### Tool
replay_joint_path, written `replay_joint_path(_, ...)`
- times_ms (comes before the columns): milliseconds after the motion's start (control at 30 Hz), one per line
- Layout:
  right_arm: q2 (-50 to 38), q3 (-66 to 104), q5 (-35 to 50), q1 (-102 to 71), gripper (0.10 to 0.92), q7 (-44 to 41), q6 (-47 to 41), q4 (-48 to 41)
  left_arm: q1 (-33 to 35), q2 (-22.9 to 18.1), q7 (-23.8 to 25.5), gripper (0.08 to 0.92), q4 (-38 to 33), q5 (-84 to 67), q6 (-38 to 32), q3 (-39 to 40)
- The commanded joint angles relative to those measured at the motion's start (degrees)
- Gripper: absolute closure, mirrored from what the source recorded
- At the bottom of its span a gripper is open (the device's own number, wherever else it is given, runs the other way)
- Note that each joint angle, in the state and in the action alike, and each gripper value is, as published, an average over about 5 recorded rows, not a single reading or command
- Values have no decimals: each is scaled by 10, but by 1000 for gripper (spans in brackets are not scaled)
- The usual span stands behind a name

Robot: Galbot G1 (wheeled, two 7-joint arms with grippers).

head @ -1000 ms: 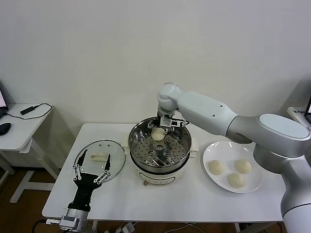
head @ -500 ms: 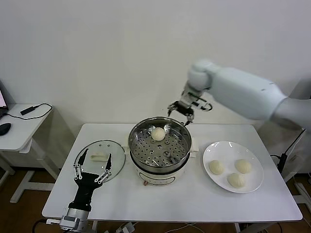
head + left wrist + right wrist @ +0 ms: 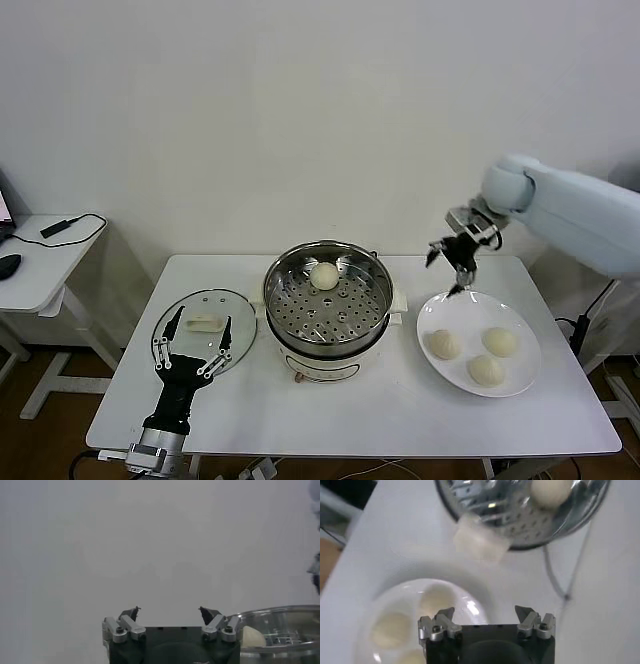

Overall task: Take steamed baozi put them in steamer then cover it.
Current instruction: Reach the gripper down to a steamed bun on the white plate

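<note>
The right gripper, black-fingered on a pale blue-white arm, hangs in the air with its jaws spread wide and nothing between them; its own wrist view shows the two finger pairs parted and bare. Directly below and a little nearer the robot lies the flat round white plate, whose far rim sits just under the fingertips, and on it rest three of the round, smooth, off-white steamed baozi, set in a loose cluster on the half of the plate nearer the robot, each apart from its neighbours. From the wrist they show as pale soft domes on the glossy dish. To the left of this gripper, well apart, stands the round shiny stainless-steel steamer on its white electric base, uncovered, its perforated tray holding one more bun near the far wall, plump and unmarked. To the left of the steamer, on the white table, the round clear glass cover with metal rim and white oblong handle lies flat. The left gripper is parked over the near edge of that cover, fingers splayed open and empty, as its wrist view confirms.
</note>
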Motion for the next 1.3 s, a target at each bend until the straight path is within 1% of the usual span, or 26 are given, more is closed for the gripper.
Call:
replay_joint_path(33, -46, -22, 28, -66, 203, 28, -41, 6, 0, 0, 0, 177, 0, 1, 1, 0)
replay_joint_path(200, -44, -12, 13, -95, 203, 48, -44, 1, 1, 0, -1, 177, -1, 1, 1, -1)
replay_joint_path(567, -19, 10, 12, -134, 203, 104, -47, -19, 2, 0, -1, 177, 2, 1, -1, -3)
replay_joint_path(1033, -3, 17, 5, -148, 206, 108, -49, -34, 2, -2, -1, 177, 8, 1, -5, -5)
replay_joint_path(1300, 2, 22, 2, -153, 281, 113, -48, -37, 2, -2, -1, 177, 8, 1, -6, -7)
